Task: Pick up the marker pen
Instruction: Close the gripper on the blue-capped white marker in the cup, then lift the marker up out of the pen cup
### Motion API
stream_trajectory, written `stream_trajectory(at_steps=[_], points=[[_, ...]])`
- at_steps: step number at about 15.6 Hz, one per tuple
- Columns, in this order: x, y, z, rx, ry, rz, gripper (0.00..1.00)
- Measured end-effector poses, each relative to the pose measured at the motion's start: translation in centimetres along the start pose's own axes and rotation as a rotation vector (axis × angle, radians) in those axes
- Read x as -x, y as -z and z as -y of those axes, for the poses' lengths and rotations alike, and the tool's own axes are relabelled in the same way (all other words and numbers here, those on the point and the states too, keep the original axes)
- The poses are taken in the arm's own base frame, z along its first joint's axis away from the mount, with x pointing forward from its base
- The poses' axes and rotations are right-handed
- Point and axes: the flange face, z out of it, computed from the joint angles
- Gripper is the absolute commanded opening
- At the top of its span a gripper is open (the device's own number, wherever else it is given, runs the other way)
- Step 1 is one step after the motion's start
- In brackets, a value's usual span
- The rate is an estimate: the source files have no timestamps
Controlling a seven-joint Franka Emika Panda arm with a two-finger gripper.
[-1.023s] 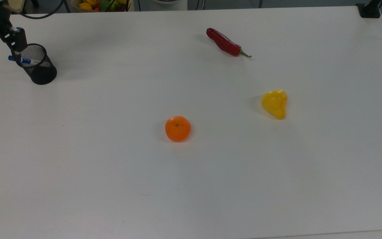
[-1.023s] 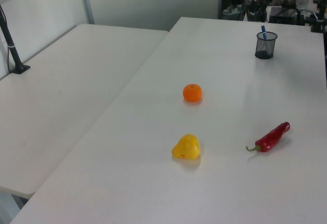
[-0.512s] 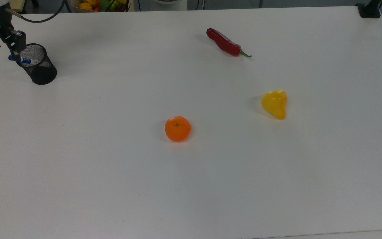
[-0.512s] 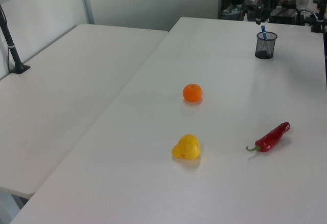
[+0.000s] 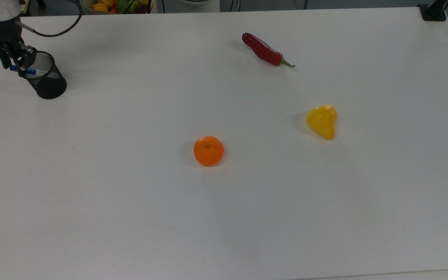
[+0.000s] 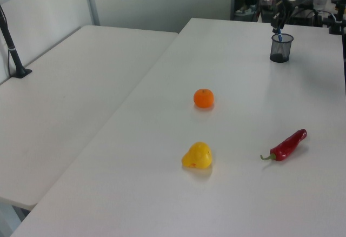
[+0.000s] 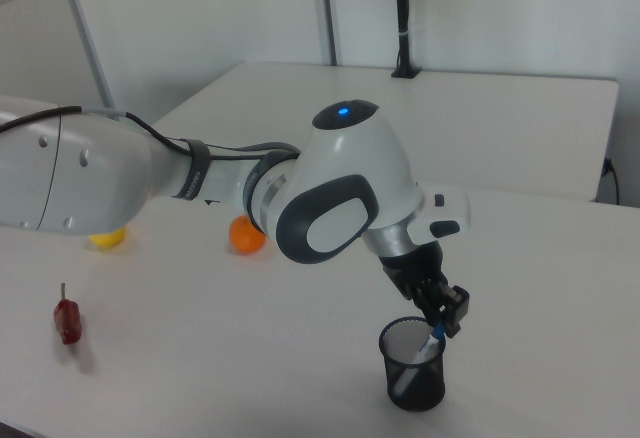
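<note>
The marker pen [image 5: 29, 71] stands tilted in a black mesh cup [image 5: 47, 83] at the top view's far left, its blue cap sticking out over the rim. My gripper [image 5: 15, 62] hangs right above that cap, open, with a finger on either side of it. In the right view the gripper [image 7: 444, 319] sits just over the cup [image 7: 413, 370], and the marker pen [image 7: 436, 337] leans against the rim below it. In the left view the gripper [image 6: 278, 25] is above the cup [image 6: 281, 48] at the table's far end, and the marker pen [image 6: 280, 37] pokes out of it.
On the white table [image 5: 130, 217] lie an orange [image 5: 208, 151] in the middle, a yellow pepper [image 5: 322, 121] to the top view's right, and a red chili [image 5: 265, 50] further back. A black cable [image 5: 58, 29] trails from the arm.
The gripper has come down and shifted slightly right in the top view, onto the marker's cap. In the left view it dropped into sight above the cup. The marker and cup have not moved.
</note>
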Motion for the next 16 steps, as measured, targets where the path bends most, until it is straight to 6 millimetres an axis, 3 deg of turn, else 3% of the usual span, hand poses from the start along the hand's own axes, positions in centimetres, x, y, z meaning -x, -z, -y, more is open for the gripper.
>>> stream_trajectory(at_steps=[2,3,10,13,16], points=[[0.0,-0.3,0.0,0.0,0.001,0.005,0.03],[0.0,-0.4,0.1,0.0,0.001,0.005,0.0],[-0.2,0.3,-0.1,0.002,0.0,-0.008,0.0],[-0.7,3.0,-0.6,0.003,-0.007,-0.051,0.0],[-1.3,8.3,-1.5,0.001,-0.021,-0.133,0.0]])
